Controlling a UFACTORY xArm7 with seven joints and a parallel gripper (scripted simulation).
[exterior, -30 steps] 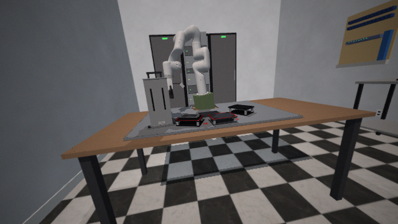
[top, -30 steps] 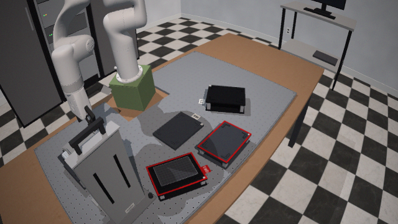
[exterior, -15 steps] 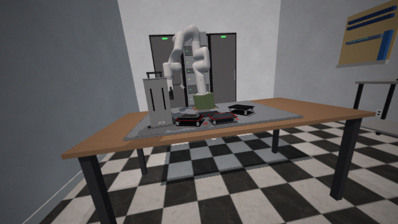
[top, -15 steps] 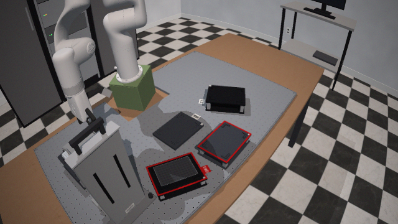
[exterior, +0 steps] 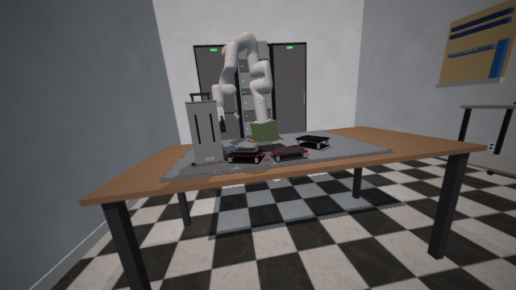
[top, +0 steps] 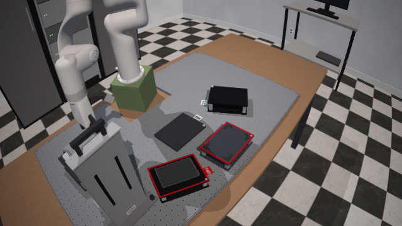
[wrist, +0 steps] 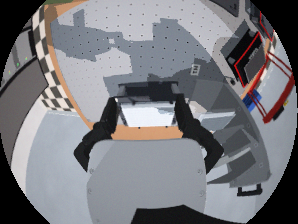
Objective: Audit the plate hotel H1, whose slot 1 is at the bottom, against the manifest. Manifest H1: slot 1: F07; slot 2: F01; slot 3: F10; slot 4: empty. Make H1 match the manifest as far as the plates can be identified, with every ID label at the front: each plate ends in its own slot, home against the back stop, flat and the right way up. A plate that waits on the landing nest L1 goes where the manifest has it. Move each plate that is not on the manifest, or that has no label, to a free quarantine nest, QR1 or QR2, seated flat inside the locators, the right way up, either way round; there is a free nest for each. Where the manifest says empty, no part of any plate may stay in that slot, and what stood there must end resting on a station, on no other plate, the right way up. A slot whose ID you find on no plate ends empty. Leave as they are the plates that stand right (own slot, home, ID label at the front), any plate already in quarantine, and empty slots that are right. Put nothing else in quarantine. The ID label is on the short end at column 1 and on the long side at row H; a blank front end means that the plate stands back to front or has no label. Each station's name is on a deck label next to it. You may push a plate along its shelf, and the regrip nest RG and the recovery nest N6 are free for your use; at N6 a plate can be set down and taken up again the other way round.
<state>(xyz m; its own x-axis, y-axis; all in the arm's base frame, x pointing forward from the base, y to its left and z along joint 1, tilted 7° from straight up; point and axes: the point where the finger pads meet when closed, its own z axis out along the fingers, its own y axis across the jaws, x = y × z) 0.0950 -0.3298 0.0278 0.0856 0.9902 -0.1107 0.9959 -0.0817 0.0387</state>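
The plate hotel H1 (top: 105,169) is a grey tower with a black handle at the front left of the deck. It also shows in the exterior view (exterior: 205,130), and its open front faces away from the top and exterior views. My gripper (top: 91,120) hangs at the hotel's far side near its top and is open and empty. In the wrist view the open fingers frame a pale rectangular plate (wrist: 148,111) below them, apart from it. I cannot tell what station it rests on. The hotel's shelves (wrist: 236,139) show at the right of the wrist view; no label is readable.
A red-framed nest (top: 178,174) holds a plate with a well grid. A second red-framed nest (top: 227,142) has a dark top. A flat black nest (top: 179,131) and a raised black station (top: 227,98) stand further back. The arm's green base (top: 134,89) is behind.
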